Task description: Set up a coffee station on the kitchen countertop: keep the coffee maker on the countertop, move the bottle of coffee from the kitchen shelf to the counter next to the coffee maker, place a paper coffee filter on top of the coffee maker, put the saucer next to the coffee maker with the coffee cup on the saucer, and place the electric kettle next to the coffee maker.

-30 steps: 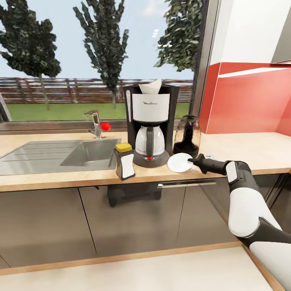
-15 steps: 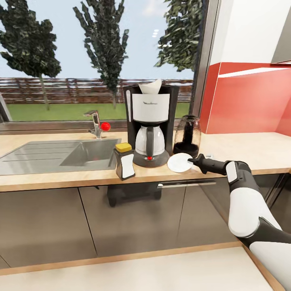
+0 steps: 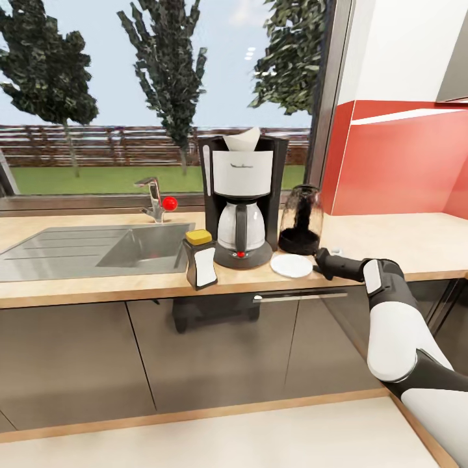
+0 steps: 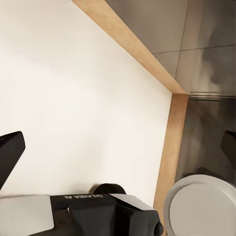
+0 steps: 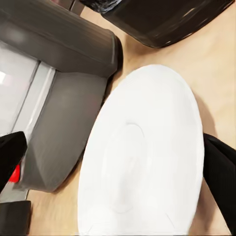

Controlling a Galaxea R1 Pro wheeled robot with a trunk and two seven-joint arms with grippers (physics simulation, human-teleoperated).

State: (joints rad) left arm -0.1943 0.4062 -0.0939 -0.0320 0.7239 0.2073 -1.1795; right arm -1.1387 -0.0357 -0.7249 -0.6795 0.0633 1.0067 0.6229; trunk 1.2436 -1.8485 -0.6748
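On the wooden counter (image 3: pixel 403 244), just in front of the coffee maker's right corner, the white saucer (image 3: pixel 291 265) lies flat, and that is the piece to watch. It sits at the coffee maker's front right, in front of the dark kettle (image 3: pixel 300 220), close to both. From the right wrist camera the saucer (image 5: pixel 142 157) spreads straight ahead between the two black fingertips (image 5: pixel 220 172), which stand wide apart at either edge of that picture and touch nothing. So the right gripper (image 3: pixel 320 261) is spread, empty, and sitting just off the saucer's right rim, pointing along the counter toward it. The saucer is round, so no long axis matters; what matters is that it lies dead ahead of the jaws and low.

Judging from that, the saucer looks placed, and the cup is what remains for it; I see no cup on the counter from the head camera.

The yellow-capped coffee bottle (image 3: pixel 201 259) stands left of the coffee maker, and a white paper filter (image 3: pixel 242 139) sits on top of it.

The left gripper (image 4: pixel 118 206) hangs over a pale surface far from the action; its fingers look spread, holding nothing. The right arm is plainly the nearer one.
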